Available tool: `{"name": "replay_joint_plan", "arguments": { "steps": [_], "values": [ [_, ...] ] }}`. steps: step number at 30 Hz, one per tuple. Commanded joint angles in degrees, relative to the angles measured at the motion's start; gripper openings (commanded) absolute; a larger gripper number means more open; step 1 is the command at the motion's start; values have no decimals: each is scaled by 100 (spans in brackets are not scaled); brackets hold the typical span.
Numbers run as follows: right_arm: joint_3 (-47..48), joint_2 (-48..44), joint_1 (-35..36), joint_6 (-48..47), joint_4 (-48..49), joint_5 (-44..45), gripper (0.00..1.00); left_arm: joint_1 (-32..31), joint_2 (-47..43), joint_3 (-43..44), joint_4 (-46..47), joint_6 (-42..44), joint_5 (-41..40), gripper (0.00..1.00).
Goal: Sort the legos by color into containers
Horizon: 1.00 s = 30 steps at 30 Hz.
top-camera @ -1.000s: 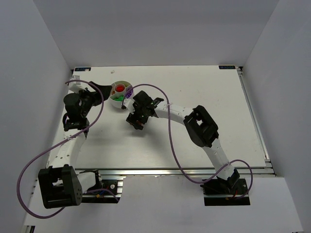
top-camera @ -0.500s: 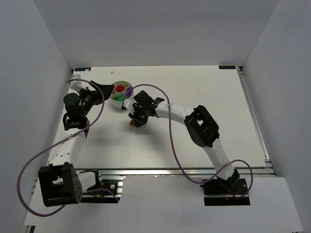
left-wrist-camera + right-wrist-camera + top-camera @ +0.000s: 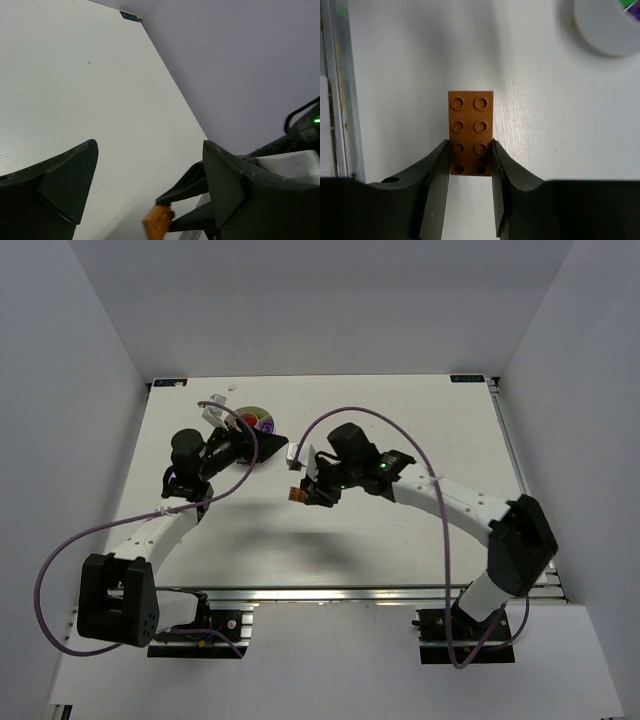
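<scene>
My right gripper (image 3: 470, 150) is shut on a flat orange studded plate (image 3: 471, 132) and grips its near end by the two long sides. In the top view the plate (image 3: 297, 496) hangs at the right gripper (image 3: 304, 491), just right of and nearer than the dish. The round white dish (image 3: 262, 417) holds a red piece (image 3: 247, 422) and a purple piece (image 3: 266, 426). My left gripper (image 3: 264, 445) covers its near part. The left gripper (image 3: 150, 185) is open and empty, and the plate (image 3: 158, 222) shows between its fingers. The dish's edge (image 3: 612, 27) shows in the right wrist view.
A purple cable loops over the table from each arm. The aluminium rail (image 3: 350, 592) runs along the table's near edge and shows at the left of the right wrist view (image 3: 332, 100). White walls stand around the table.
The right arm has swung its elbow out to the right and moved the gripper, shut on the orange plate, slightly right. The left gripper has moved right, over the dish's near side.
</scene>
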Motion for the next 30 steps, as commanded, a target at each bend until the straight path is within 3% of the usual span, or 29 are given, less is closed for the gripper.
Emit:
{"name": "replay_joint_plan", "arguments": {
  "steps": [1,11,20,30],
  "values": [
    [-425,-474,-23,20,575,-192,0,-148,122,54,298,-85,212,94],
    [-1331,-1520,-164,81,1832,450,0,-333,544,18,870,-595,686,90],
    [-1657,-1697,-208,37,2640,784,0,-544,729,150,835,-587,1038,87],
    [-1665,-1609,-208,81,2825,881,0,-799,887,299,545,-376,1223,83]
  ]
}}
